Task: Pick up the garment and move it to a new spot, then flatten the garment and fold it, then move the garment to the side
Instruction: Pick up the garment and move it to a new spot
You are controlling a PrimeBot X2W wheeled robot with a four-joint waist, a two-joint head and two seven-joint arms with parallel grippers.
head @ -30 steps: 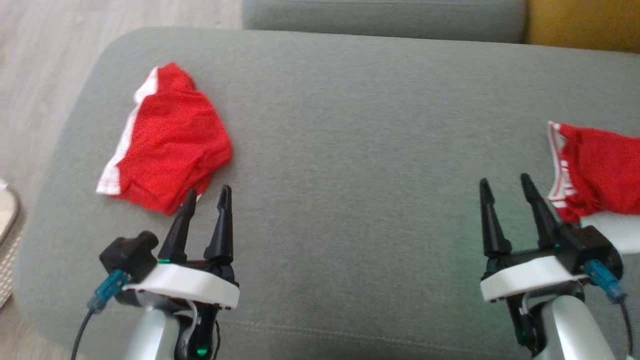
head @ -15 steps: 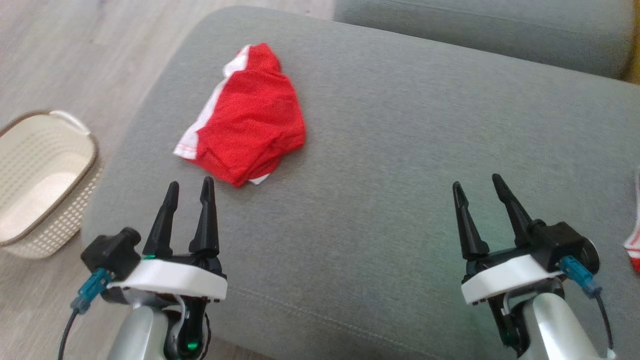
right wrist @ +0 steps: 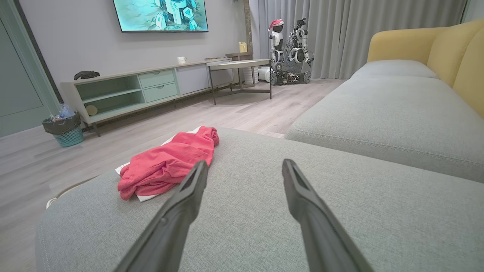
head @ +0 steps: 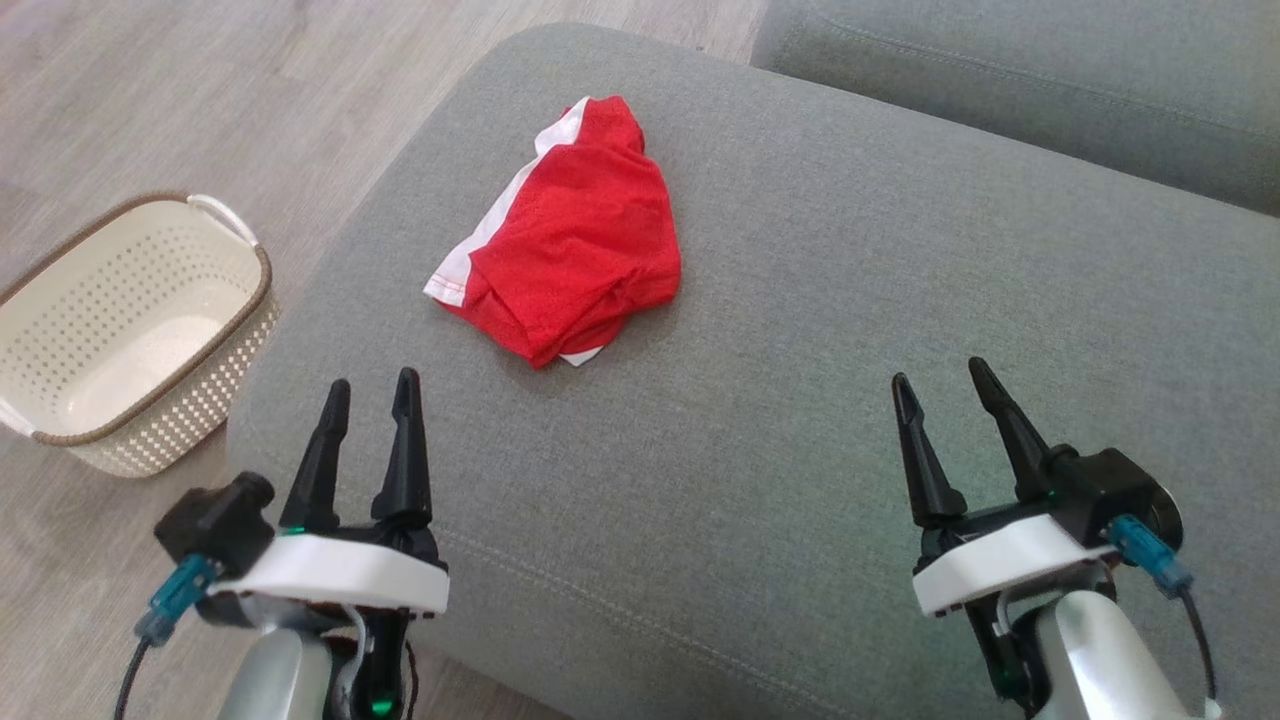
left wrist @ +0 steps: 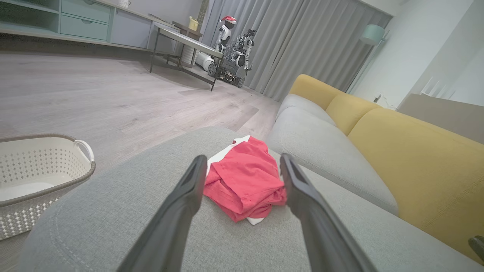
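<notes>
Grey sofa cushion point(head: 800, 420) carries all you have to work with. Its rounded left edge drops to the wood floor point(head: 180, 90), where a white basket point(head: 262, 275) stands close by. Your red garment point(head: 570, 235) lies bunched near the far left corner, close to that edge, and a wide stretch of cushion runs to its right. Your left tool point(head: 372, 385) and right tool point(head: 938, 372) hang over the near edge, well apart, both spread wide and grasping nothing.
</notes>
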